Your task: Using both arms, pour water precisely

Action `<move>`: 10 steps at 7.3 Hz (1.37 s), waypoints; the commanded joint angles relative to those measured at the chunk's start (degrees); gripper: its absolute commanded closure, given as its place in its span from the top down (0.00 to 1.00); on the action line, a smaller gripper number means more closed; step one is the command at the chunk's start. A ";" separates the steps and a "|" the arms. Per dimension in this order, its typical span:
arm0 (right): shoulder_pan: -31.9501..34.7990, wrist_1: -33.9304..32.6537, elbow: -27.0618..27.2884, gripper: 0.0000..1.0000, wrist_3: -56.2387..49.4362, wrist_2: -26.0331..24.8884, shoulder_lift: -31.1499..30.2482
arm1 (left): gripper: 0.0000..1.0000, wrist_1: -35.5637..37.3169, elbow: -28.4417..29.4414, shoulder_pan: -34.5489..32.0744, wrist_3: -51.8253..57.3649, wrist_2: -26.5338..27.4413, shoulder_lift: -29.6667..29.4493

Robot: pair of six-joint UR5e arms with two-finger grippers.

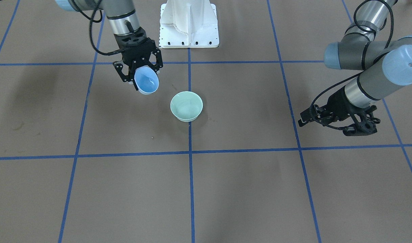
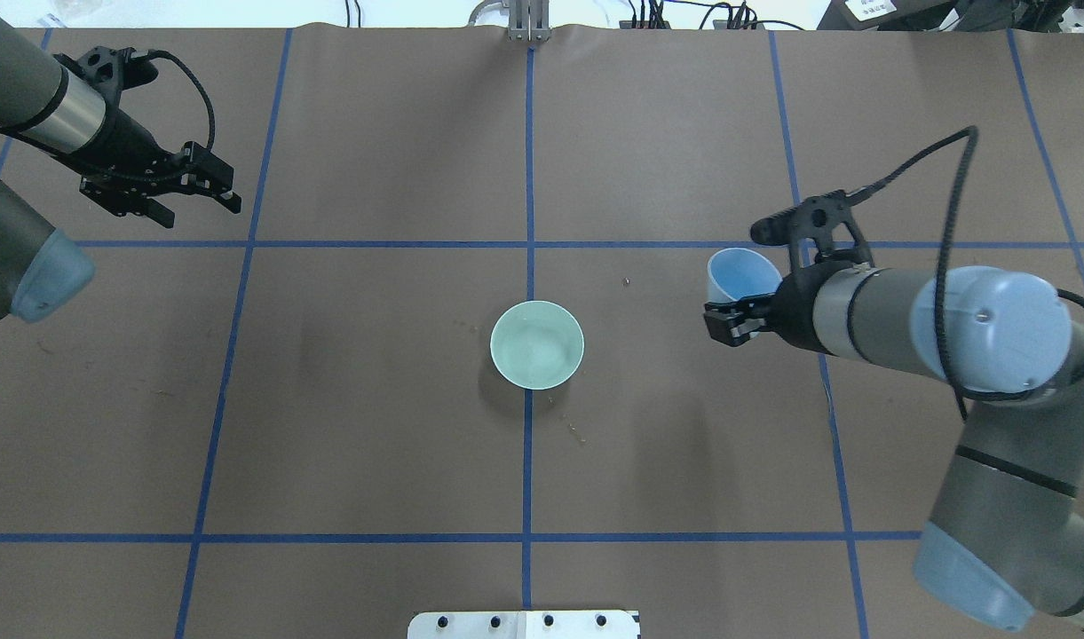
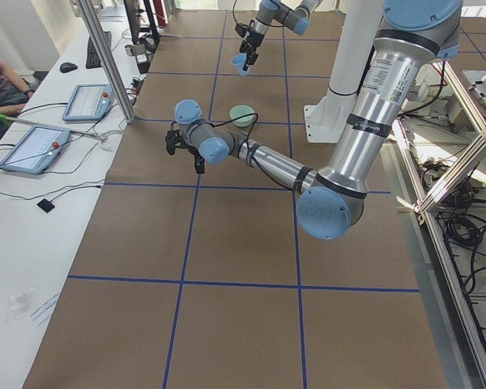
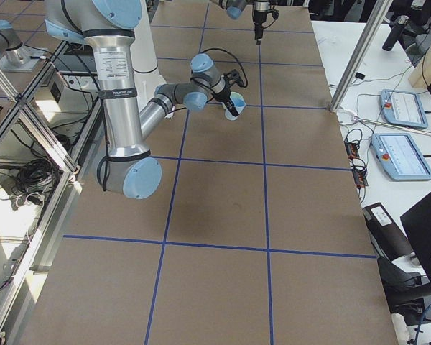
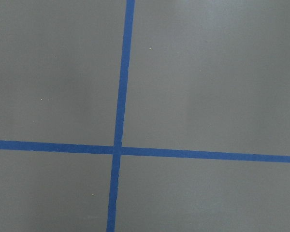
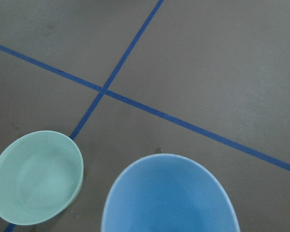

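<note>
Blue cup (image 6: 169, 195) closest, filling the lower edge of the right wrist view, pinched across its body in the right hand (image 1: 142, 75). Fingers closed onto the cup from both sides, hand pointing down. Cup held clear of the tabletop (image 1: 246, 189), tipped, mouth turned away from the robot's base. Water (image 1: 147, 81) only as a faint pale ripple low inside the tipped cup; no telling how much.

Green bowl (image 1: 186, 116) upright on the tabletop, down and ahead of the right hand, off toward the left hand's side, apart from the cup and not under its lip. Pale sheen on the bowl's floor; water or glaze, cannot tell.

Left hand (image 2: 195, 209) well beyond the bowl from the right hand, held above the tabletop, fingers spread wide, nothing between them. Below the left hand, a crossing of blue tape (image 5: 118, 150) on brown tabletop.
</note>
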 commanded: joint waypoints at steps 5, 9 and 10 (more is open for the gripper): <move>15.02 49.57 -23.02 0.00 -0.56 5.89 -18.20 | 0.98 0.07 -0.09 0.09 -0.09 0.19 -0.17; 15.65 63.26 -30.73 0.00 -1.70 3.96 -23.93 | 0.98 0.07 -0.09 0.09 -0.09 0.19 -0.08; 15.65 64.43 -32.59 0.00 -3.27 3.08 -23.58 | 0.98 0.07 0.00 0.09 -0.09 0.19 -0.08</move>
